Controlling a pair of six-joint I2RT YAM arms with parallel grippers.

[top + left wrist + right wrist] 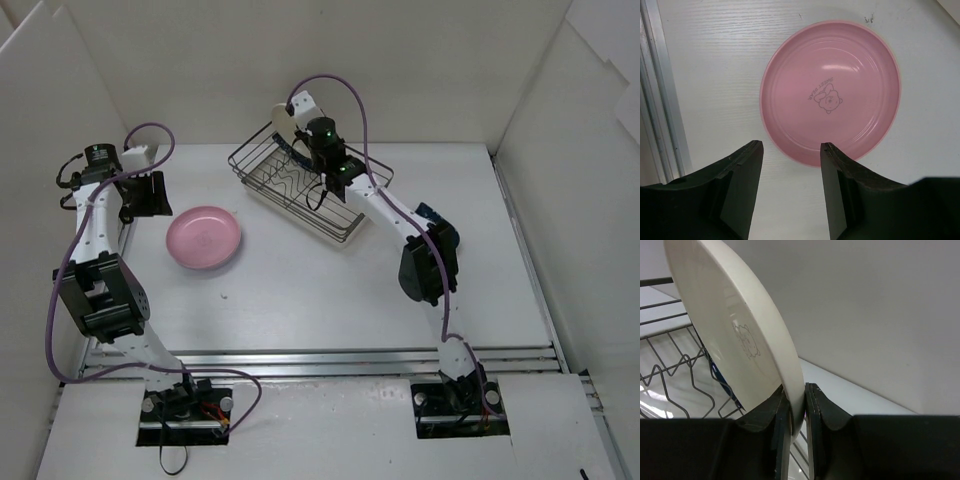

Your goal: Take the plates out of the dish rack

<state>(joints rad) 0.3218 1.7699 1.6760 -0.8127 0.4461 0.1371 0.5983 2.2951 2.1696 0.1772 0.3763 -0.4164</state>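
— Plates first; where do they sit?
— One round cream plate (740,330) stands on edge, tilted, at the far-left end of the rectangular dark wire dish rack (275,175); the rack sits near the far edge of the white worktop (330,300), about midway along; a round pink plate (204,237) with a small bear print lies flat toward the left edge.
— And each end effector?
— The right end effector (797,390) is clenched on the cream plate's rim, one finger on each face; whether that plate touches the divider wires I cannot tell; the left end effector (790,147) hangs released, fingers apart, grasping nothing, just beside the pink plate.
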